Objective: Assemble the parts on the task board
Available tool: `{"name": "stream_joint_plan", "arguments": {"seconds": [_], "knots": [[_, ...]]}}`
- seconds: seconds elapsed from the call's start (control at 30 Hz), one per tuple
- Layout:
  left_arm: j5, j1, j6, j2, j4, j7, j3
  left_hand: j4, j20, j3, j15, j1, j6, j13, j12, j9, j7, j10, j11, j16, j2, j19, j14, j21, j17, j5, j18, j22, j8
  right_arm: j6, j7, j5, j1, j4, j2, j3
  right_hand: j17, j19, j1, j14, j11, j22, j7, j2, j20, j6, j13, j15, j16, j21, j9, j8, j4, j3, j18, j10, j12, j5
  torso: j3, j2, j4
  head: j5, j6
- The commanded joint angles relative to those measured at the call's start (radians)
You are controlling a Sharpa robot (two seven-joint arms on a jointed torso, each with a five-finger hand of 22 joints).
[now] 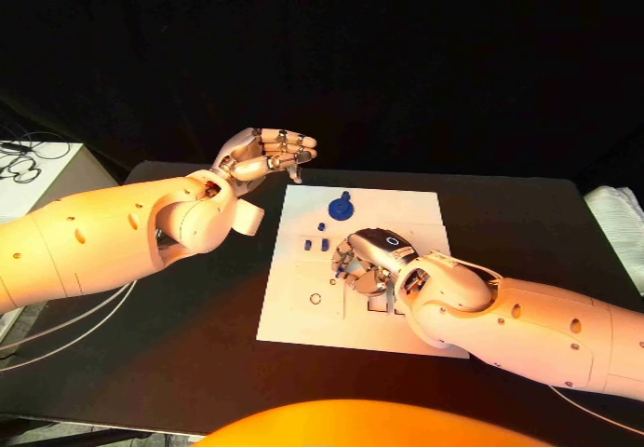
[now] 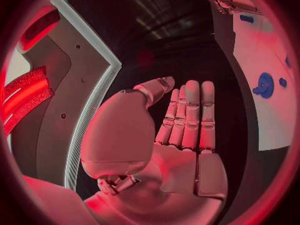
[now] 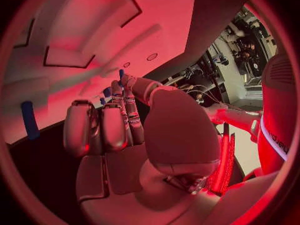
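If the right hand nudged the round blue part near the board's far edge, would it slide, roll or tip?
The round blue part looks flat and disc-like on the task board, so it would probably slide rather than tip. The board looks smooth, so a light push may send it skidding. It seems small, likely light. The right hand is apart from it.

You've got a matt white task board that looks like smooth flat plastic or card, sitting on a matt black table. The blue parts, like the round one at the far end, look like smooth plastic. Both arms have glossy white shells, and the left hand and right hand look like satin silver metal. Far right there's white cloth, kinda soft-looking.
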Motion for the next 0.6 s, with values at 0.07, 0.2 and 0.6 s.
{"name": "stream_joint_plan", "arguments": {"seconds": [0.07, 0.2, 0.6], "knots": [[0.005, 0.001, -0.001, 0.001, 0.001, 0.003, 0.001, 0.000, 0.002, -0.007, -0.001, 0.002, -0.001, 0.000, 0.005, -0.001, 0.002, -0.008, 0.002, -0.004, 0.009, 0.007, -0.001, -0.005, -0.002, 0.004, 0.015, -0.001, -0.006, 0.032, -0.013, -0.021, -0.006, 0.001, 0.004, -0.001, -0.001, 0.000, 0.000, 0.039, -0.038, -0.001, 0.008, 0.008, 0.001, 0.000, 0.033, -0.004, 0.002, -0.002, 0.001, 0.004, -0.002, 0.005, -0.013, 0.043, 0.002, 0.003, 0.0003, 0.000, -0.0006, 0.001, -0.003], [0.005, 0.001, -0.002, 0.001, -0.001, 0.003, 0.001, 0.000, 0.002, -0.007, -0.001, 0.002, -0.001, 0.000, 0.005, -0.001, 0.002, -0.008, 0.002, -0.004, 0.009, 0.007, -0.001, -0.005, -0.002, 0.004, 0.015, -0.001, -0.006, 0.032, -0.014, -0.021, -0.010, 0.002, 0.007, -0.001, -0.001, 0.000, 0.000, 0.039, -0.038, -0.001, 0.008, 0.008, 0.001, 0.000, 0.033, -0.004, 0.002, -0.002, 0.001, 0.004, -0.002, 0.005, -0.013, 0.043, 0.002, 0.003, 0.0000, 0.000, -0.0016, 0.002, -0.004], [0.005, 0.001, -0.001, 0.001, -0.003, 0.002, 0.001, 0.000, 0.002, -0.007, -0.001, 0.003, -0.003, 0.000, 0.005, -0.002, 0.003, -0.010, 0.002, -0.005, 0.010, 0.007, -0.001, -0.006, -0.002, 0.004, 0.015, -0.002, -0.007, 0.028, -0.019, -0.022, -0.015, -0.002, 0.012, -0.001, -0.003, 0.000, -0.001, 0.038, -0.037, 0.000, 0.008, 0.009, 0.001, -0.001, 0.034, -0.003, 0.002, -0.002, 0.002, 0.004, -0.002, 0.005, -0.013, 0.042, 0.002, 0.003, -0.0007, 0.000, 0.0003, 0.004, -0.007]]}}
